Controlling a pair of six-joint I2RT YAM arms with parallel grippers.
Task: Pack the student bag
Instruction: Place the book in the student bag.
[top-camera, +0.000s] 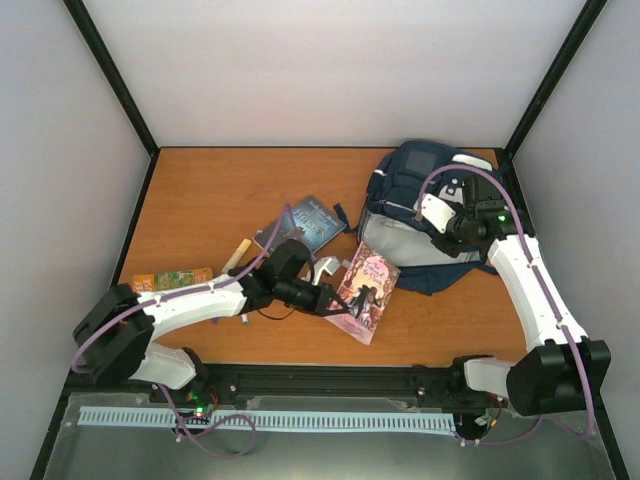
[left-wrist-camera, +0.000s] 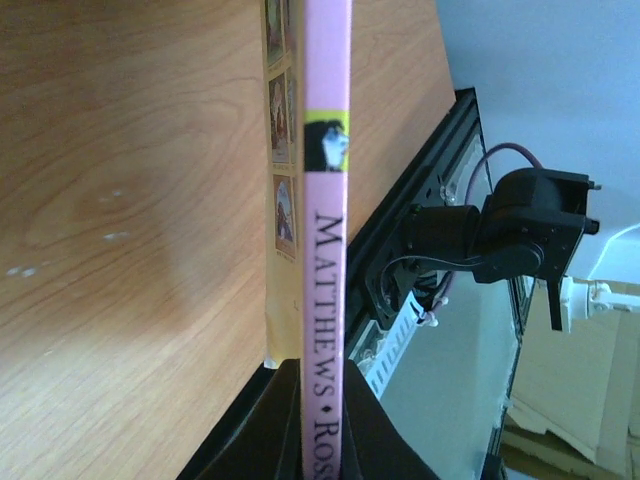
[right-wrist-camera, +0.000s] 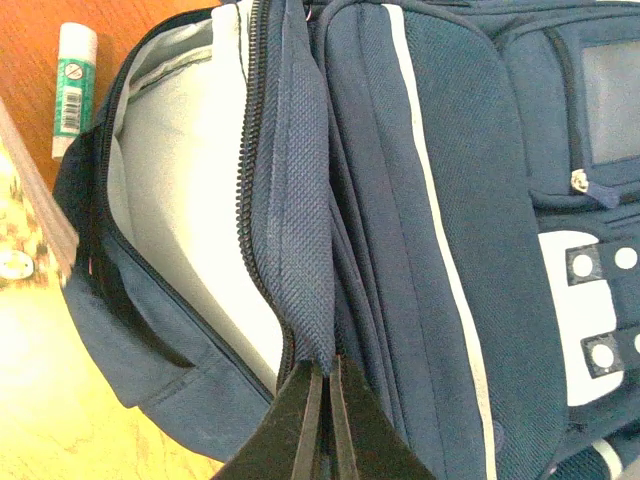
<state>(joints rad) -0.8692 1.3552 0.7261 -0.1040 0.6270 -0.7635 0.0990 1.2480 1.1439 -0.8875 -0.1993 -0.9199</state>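
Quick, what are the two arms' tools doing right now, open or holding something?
Left tool: closed, holding the pink book.
Right tool: closed on the student bag, pinching its zipper flap.

Student bag (right-wrist-camera: 400, 250) is coarse woven cloth, book (left-wrist-camera: 325, 250) paper, table (left-wrist-camera: 120, 200) smooth wood.

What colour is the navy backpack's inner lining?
Light grey lining inside the navy fabric backpack; right wrist view.

One backpack (top-camera: 410, 165), two books (top-camera: 310, 222) (top-camera: 367, 288), one glue stick (right-wrist-camera: 75, 85)
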